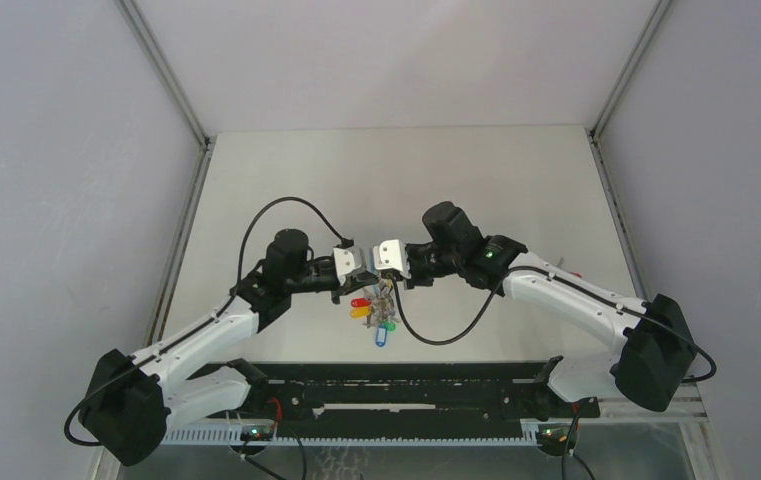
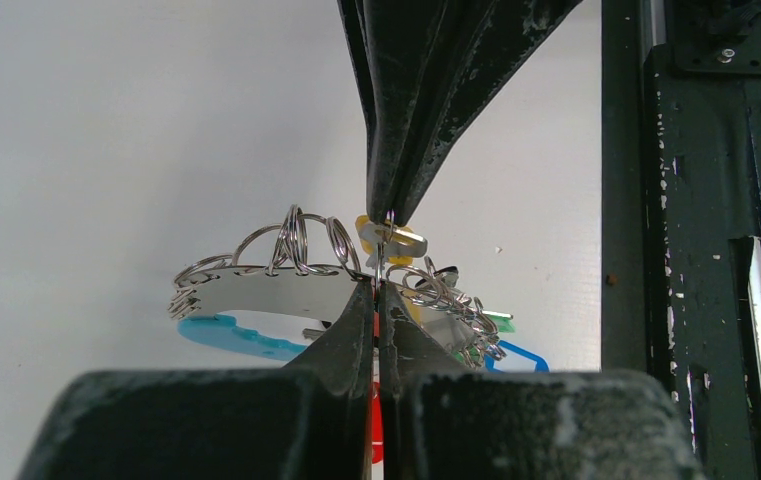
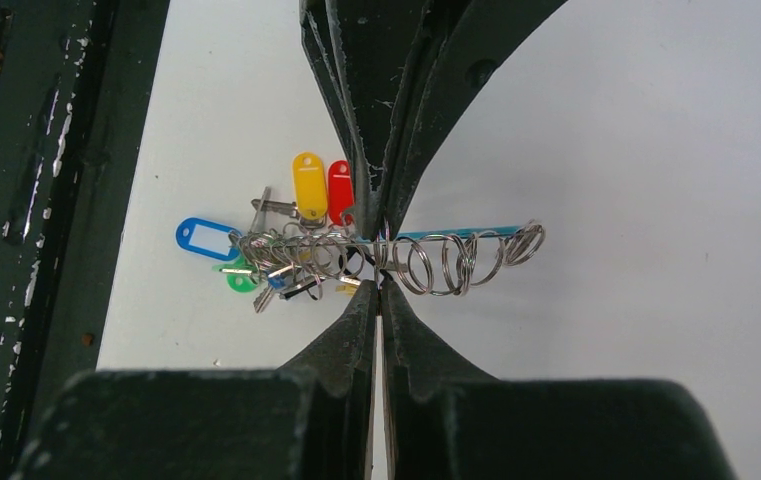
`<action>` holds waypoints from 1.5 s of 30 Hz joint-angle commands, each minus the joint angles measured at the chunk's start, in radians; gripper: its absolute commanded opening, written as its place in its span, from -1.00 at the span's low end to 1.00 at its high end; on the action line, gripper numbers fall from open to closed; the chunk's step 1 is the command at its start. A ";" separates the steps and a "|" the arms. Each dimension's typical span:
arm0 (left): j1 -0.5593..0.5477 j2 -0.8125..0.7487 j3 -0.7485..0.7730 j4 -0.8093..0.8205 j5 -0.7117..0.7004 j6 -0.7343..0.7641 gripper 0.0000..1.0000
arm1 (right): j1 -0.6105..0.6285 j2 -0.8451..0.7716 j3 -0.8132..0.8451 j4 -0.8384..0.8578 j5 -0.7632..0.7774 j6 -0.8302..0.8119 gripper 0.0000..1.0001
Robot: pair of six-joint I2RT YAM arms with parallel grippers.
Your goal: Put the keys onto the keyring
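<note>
The left hand (image 2: 376, 296) is pinched fully shut on the edge of the keyring (image 2: 266, 290), a flat grey band with a cyan underside, held up clear of the desk (image 2: 106, 120). The right hand (image 3: 381, 288) meets it almost tip to tip and is shut as well, nipping one of the small wire rings (image 3: 456, 262) strung along the band. Just on the near side of the right hand's fingertips the keys (image 3: 291, 258) hang in a tight bunch under the band. The yellow tag (image 3: 309, 185) and red tag (image 3: 340, 190) lie side by side nearest the hands. The green tag (image 3: 241, 281) and blue tag (image 3: 206, 238) sit farther out. Whether the yellow and red keys are already threaded on cannot be told.
</note>
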 commanded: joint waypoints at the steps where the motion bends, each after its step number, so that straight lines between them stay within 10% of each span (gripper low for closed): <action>1: -0.006 -0.011 0.006 0.062 0.033 0.013 -1.00 | 0.003 0.002 0.023 0.037 0.002 0.020 -1.00; 28: -0.005 -0.043 -0.010 0.052 -0.092 0.016 -1.00 | -0.074 0.200 0.000 -0.461 0.303 0.875 -1.00; 45: -0.005 -0.038 -0.012 0.055 -0.103 0.017 -1.00 | -0.124 0.396 0.065 -0.342 0.494 0.935 -1.00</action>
